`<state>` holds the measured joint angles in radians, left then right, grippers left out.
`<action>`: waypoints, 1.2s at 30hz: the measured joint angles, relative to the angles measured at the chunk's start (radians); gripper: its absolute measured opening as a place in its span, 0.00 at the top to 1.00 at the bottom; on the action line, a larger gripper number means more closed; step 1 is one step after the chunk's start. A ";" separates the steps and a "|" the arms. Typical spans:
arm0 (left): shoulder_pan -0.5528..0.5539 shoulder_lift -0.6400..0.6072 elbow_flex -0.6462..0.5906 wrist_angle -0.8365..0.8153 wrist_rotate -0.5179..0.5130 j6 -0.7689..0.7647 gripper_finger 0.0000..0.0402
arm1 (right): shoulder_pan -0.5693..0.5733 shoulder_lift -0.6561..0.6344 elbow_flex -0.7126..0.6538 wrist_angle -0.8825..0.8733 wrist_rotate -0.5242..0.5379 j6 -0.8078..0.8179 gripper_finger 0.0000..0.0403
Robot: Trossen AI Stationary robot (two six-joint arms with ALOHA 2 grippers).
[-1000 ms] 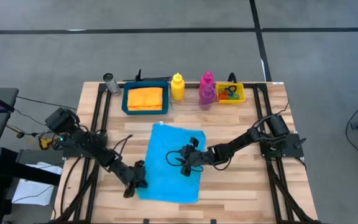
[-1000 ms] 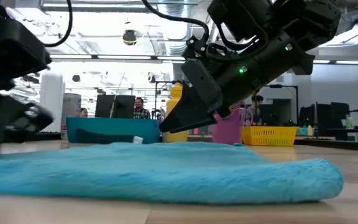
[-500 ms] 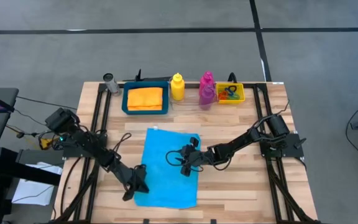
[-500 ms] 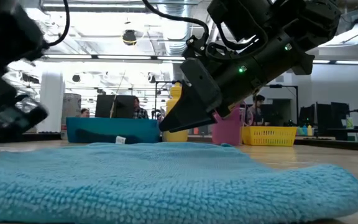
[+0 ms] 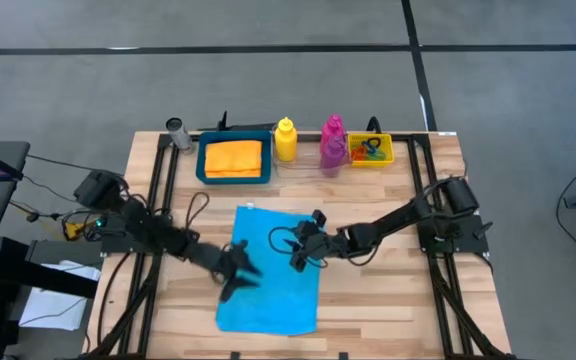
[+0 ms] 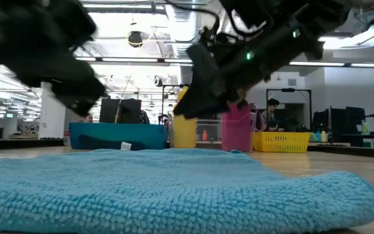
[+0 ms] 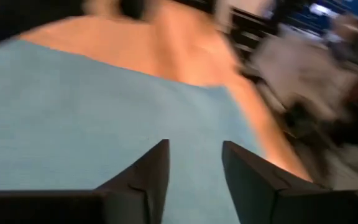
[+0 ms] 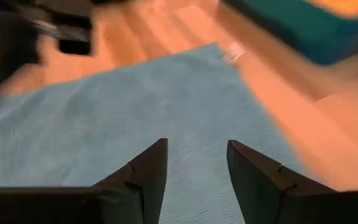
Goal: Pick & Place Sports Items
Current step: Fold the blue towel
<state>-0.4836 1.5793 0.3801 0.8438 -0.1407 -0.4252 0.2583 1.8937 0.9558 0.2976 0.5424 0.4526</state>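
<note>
The cyan cloth [image 5: 268, 270] lies spread flat on the table's middle; it also shows in the low view [image 6: 174, 188]. My left gripper [image 5: 240, 275] hovers open over the cloth's left half [image 7: 194, 155], touching nothing. My right gripper [image 5: 303, 248] hovers open over its right half [image 8: 193, 155], also empty. The orange cloth [image 5: 234, 157] lies in the blue tray [image 5: 202, 160] at the far edge. The yellow bottle [image 5: 285, 140] and the magenta bottle [image 5: 333, 132] stand beside the tray, with a purple cup [image 5: 330, 156] right by the magenta one. Coloured rings [image 5: 371, 150] lie in the yellow bin [image 5: 388, 150].
A small grey cylinder [image 5: 176, 131] stands at the far left corner. Bare wood lies left and right of the cyan cloth. In the low view, people and desks show in the room behind the table.
The cyan cloth's near left corner slid toward the near edge with my left gripper, squaring the cloth. My left gripper has then left that corner, rising and moving right and far over the cloth. My right gripper has risen a little. The cloth now lies still.
</note>
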 joint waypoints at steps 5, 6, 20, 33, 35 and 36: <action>0.173 -0.094 0.000 -0.160 0.009 0.000 0.51 | -0.005 -0.120 0.000 -0.179 0.083 0.000 0.61; 0.200 -0.128 0.000 -0.210 0.017 0.000 0.48 | -0.004 -0.144 0.000 -0.233 0.103 0.007 0.61; 0.363 -0.577 0.000 -0.952 -0.059 -0.055 0.30 | 0.004 -0.223 -0.078 -0.516 0.115 0.225 0.61; 0.441 -0.475 0.000 -0.986 -0.205 -0.186 0.30 | 0.054 -0.223 -0.186 -0.503 0.104 0.397 0.61; 0.464 -0.446 0.000 -0.986 -0.206 -0.187 0.30 | 0.071 -0.223 -0.186 -0.503 0.125 0.398 0.61; 0.477 -0.432 0.000 -0.984 -0.208 -0.190 0.30 | 0.077 -0.223 -0.186 -0.503 0.137 0.398 0.61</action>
<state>-0.0066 1.1477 0.3801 -0.1406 -0.3489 -0.6151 0.3348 1.6711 0.7696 -0.2050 0.6796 0.8505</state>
